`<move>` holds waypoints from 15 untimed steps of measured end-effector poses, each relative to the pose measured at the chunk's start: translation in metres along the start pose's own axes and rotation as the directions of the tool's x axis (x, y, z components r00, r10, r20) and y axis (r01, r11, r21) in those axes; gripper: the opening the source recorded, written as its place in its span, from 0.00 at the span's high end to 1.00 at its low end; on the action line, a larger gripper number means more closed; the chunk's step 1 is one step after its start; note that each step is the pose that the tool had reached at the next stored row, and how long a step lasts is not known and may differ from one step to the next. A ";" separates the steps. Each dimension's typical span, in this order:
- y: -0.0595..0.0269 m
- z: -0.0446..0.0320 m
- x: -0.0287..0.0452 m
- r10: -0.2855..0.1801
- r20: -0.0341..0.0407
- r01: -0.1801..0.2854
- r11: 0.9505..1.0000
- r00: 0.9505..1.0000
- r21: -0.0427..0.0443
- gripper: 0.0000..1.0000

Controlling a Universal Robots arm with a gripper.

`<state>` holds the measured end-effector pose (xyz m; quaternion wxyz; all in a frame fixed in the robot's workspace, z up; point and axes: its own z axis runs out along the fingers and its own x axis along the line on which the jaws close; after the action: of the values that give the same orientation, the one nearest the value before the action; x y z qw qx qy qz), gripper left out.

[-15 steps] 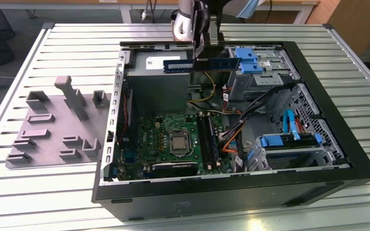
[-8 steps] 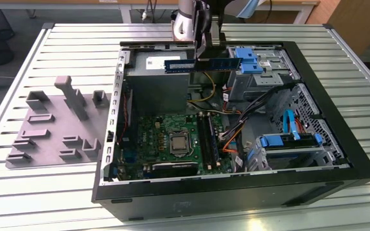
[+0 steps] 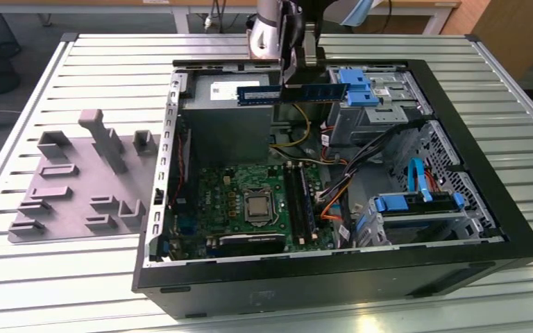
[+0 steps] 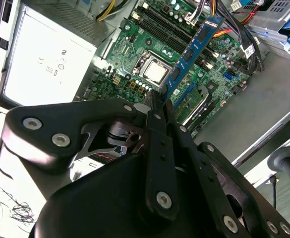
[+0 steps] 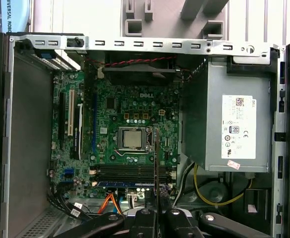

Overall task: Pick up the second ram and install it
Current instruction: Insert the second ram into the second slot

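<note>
In the exterior view my gripper [image 3: 291, 78] hangs over the far end of the open computer case [image 3: 341, 267], beside the power supply. It is shut on the second ram [image 3: 290, 94], a long blue-green stick held level and on edge, well above the motherboard. In the second wrist view the ram [image 4: 192, 49] juts out from between the closed fingers of my gripper [image 4: 160, 101], over the board. In the first wrist view the ram [image 5: 156, 158] is edge-on, a thin dark line rising from my gripper [image 5: 157, 214] across the long black slots [image 5: 135, 172].
The motherboard [image 3: 248, 201] with a processor in its socket [image 3: 259, 206] lies on the case floor. The grey power supply [image 5: 234, 129], blue drive caddies [image 3: 359, 87] and loose cables [image 3: 336, 191] crowd the case. Grey fixture blocks [image 3: 72, 180] sit on the slatted table [image 3: 53, 277] at the exterior view's left.
</note>
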<state>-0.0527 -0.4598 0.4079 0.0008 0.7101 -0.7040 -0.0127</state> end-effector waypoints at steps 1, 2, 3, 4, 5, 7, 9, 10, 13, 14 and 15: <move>0.0000 0.0000 0.0000 0.001 0.000 -0.001 1.000 1.000 0.000 0.86; 0.0000 0.0000 0.0000 0.004 0.000 -0.004 1.000 1.000 0.000 0.86; -0.0001 0.0001 0.0000 0.010 -0.001 -0.010 1.000 1.000 0.000 0.86; -0.0001 0.0001 0.0000 0.020 -0.002 -0.020 1.000 1.000 0.000 0.86; -0.0001 0.0002 0.0000 0.032 -0.003 -0.032 0.999 0.999 0.001 0.86; 0.0000 0.0005 0.0000 0.062 -0.005 -0.062 0.998 0.998 0.001 0.86; 0.0000 0.0009 0.0000 0.093 -0.006 -0.093 0.996 0.996 0.002 0.86; 0.0000 0.0010 0.0000 0.109 -0.007 -0.109 0.994 0.994 0.002 0.86; 0.0000 0.0014 0.0000 0.152 -0.008 -0.152 0.988 0.988 0.003 0.86; 0.0000 0.0016 0.0000 0.166 -0.008 -0.166 0.986 0.986 0.003 0.86; 0.0000 0.0017 0.0000 0.181 -0.009 -0.181 0.984 0.984 0.003 0.86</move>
<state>-0.0527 -0.4599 0.4062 0.0042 0.6434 -0.7655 -0.0084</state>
